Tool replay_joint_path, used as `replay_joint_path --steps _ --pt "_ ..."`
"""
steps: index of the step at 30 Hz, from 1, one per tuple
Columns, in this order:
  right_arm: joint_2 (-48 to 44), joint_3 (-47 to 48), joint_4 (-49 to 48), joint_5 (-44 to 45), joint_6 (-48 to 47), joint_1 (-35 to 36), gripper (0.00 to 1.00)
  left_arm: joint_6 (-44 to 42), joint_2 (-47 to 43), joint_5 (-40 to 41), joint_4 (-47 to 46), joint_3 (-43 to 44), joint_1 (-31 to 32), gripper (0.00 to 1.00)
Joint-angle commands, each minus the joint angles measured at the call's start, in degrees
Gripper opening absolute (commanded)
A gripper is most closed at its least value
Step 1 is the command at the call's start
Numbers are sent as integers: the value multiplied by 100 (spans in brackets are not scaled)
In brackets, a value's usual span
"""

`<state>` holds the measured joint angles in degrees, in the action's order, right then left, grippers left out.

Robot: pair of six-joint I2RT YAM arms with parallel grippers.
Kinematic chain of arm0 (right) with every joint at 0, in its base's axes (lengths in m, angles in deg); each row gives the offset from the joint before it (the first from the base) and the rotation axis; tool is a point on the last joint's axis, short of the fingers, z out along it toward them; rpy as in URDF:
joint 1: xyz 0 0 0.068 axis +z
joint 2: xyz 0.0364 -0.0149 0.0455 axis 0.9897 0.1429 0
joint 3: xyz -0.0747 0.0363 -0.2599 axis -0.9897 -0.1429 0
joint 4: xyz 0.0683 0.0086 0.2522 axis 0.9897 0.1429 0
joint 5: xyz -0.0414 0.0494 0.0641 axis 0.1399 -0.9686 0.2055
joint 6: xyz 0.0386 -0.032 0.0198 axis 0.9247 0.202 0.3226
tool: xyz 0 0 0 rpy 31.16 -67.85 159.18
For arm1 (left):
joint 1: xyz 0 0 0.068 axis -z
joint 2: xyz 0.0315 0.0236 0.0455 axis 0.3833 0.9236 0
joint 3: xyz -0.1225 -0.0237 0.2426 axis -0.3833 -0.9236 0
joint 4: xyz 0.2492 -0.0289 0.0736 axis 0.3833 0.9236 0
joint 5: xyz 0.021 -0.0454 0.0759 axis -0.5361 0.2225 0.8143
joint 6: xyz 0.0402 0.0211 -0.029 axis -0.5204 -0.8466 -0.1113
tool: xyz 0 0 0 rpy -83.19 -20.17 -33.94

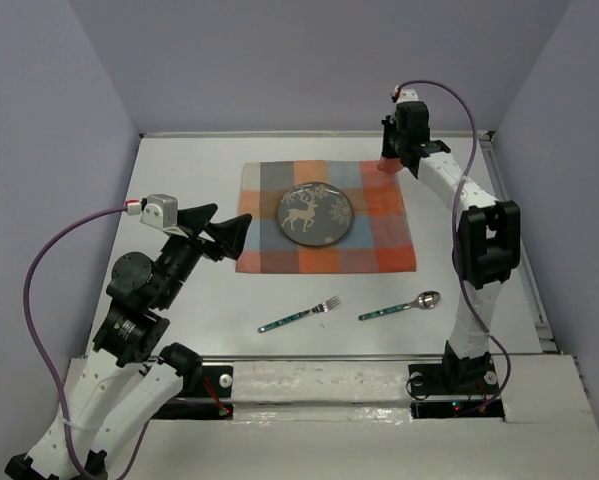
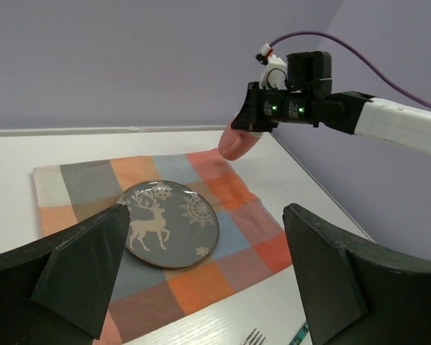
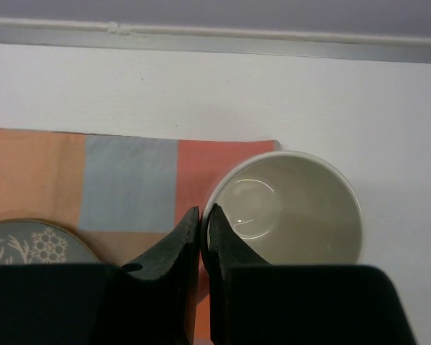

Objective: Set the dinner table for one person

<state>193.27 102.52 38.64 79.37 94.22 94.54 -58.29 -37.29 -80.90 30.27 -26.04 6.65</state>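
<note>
The white dinner table [image 1: 179,180] holds an orange-and-blue checked mat [image 1: 379,240] with a grey reindeer plate [image 1: 317,215] on it. My right gripper [image 1: 387,160] is shut on the rim of a cup [image 3: 294,208], pink outside and cream inside, one finger inside it and one outside. It holds the cup at the mat's far right corner. I cannot tell whether the cup touches the mat. My left gripper [image 1: 231,222] is open and empty, above the mat's left edge. A fork [image 1: 299,316] and a spoon [image 1: 399,308] lie on the table in front of the mat.
Grey walls close in the table at the back and on both sides. A metal rail [image 1: 519,260] runs along the right edge. The left wrist view shows the plate [image 2: 165,223], the fork's tines [image 2: 252,336] and the held cup [image 2: 237,141].
</note>
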Motion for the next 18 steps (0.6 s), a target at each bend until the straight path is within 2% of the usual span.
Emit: replay_joint_path --steps 1,9,18 --pt "363 1087 194 -167 -581 209 0 -34 12 -68 -334 -9 -45 99" --pt "1137 1755 493 -291 -679 263 0 -60 47 -77 -334 0 -54 99" --pt "1551 2046 740 87 -926 315 0 -69 65 -77 -334 -9 -80 99"
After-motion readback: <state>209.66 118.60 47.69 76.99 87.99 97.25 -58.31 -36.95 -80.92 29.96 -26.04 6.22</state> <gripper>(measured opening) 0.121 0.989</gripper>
